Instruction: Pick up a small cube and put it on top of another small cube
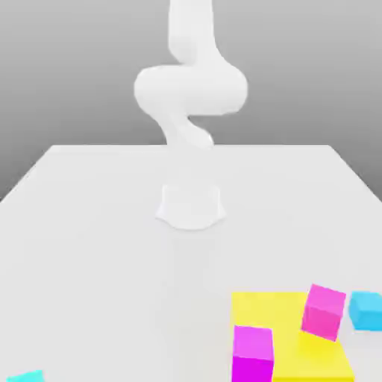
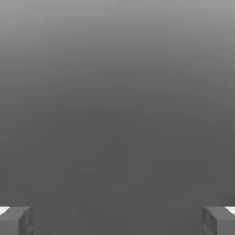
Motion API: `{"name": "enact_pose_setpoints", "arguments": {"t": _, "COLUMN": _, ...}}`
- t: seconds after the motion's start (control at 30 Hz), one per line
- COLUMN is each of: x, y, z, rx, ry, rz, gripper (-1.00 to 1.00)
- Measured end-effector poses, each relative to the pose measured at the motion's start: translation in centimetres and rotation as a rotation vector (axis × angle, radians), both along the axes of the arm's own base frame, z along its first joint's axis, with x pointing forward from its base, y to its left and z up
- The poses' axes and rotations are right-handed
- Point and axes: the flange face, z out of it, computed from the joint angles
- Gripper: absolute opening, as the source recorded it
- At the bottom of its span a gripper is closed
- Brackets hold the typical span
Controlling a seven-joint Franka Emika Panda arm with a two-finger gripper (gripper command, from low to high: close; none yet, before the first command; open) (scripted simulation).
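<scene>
A plain grey backdrop rises behind a white table (image 1: pixel 89 224), where the white robot arm (image 1: pixel 190 89) curls above its round base (image 1: pixel 191 207). In the hand view the gripper (image 2: pixel 117 220) stands with its two grey fingers (image 2: pixel 16 220) wide apart, nothing between them. Toward the exterior view's right, a big yellow block (image 1: pixel 298 351) carries a small magenta cube (image 1: pixel 324 311), tilted on its top, while a taller magenta block (image 1: pixel 252 353) stands against its near face. A small cyan cube (image 1: pixel 366 310) sits on the table just beside the yellow block; another cyan cube (image 1: pixel 26 376) lies well apart at the exterior view's lower left
</scene>
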Motion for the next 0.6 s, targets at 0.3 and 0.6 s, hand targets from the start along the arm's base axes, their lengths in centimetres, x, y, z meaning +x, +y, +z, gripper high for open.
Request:
{"name": "enact_pose_setpoints", "arguments": {"t": 0.3, "x": 10.0, "y": -5.3, "z": -10.7, "rx": 0.104, "ry": 0.193, "rz": -0.305, "gripper": 0.00}}
{"name": "enact_pose_setpoints", "arguments": {"t": 0.6, "x": 15.8, "y": -12.7, "z": -24.1, "rx": 0.226, "ry": 0.365, "rz": -0.612, "gripper": 0.00}}
